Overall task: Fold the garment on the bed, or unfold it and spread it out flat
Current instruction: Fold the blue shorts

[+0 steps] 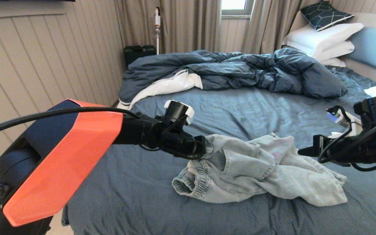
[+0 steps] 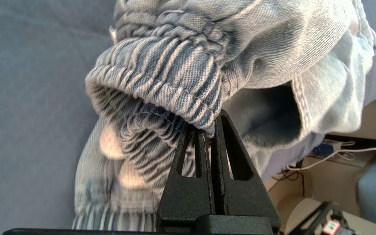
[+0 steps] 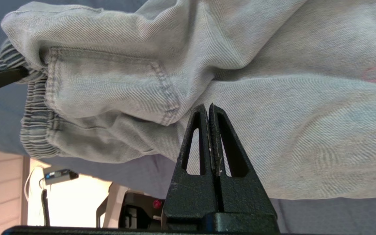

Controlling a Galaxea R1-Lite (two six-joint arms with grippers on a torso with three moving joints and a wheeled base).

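Note:
The garment (image 1: 259, 169), pale blue denim shorts, lies crumpled on the slate-blue sheet of the bed (image 1: 240, 111), its gathered waistband toward my left. My left gripper (image 1: 203, 148) is at that waistband. In the left wrist view its jaws (image 2: 207, 125) are shut on the ribbed elastic edge of the garment (image 2: 175, 75), which is lifted a little. My right gripper (image 1: 300, 151) hovers at the shorts' right side, pointing left. In the right wrist view it (image 3: 207, 106) is shut and empty, just above the fabric (image 3: 273, 98) beside a patch pocket (image 3: 109, 88).
A rumpled dark blue duvet (image 1: 240, 70) with white lining fills the far half of the bed. White pillows (image 1: 325, 40), a patterned cushion (image 1: 325, 14) and the blue headboard (image 1: 375, 45) are at the far right. A panelled wall (image 1: 44, 65) runs along the left.

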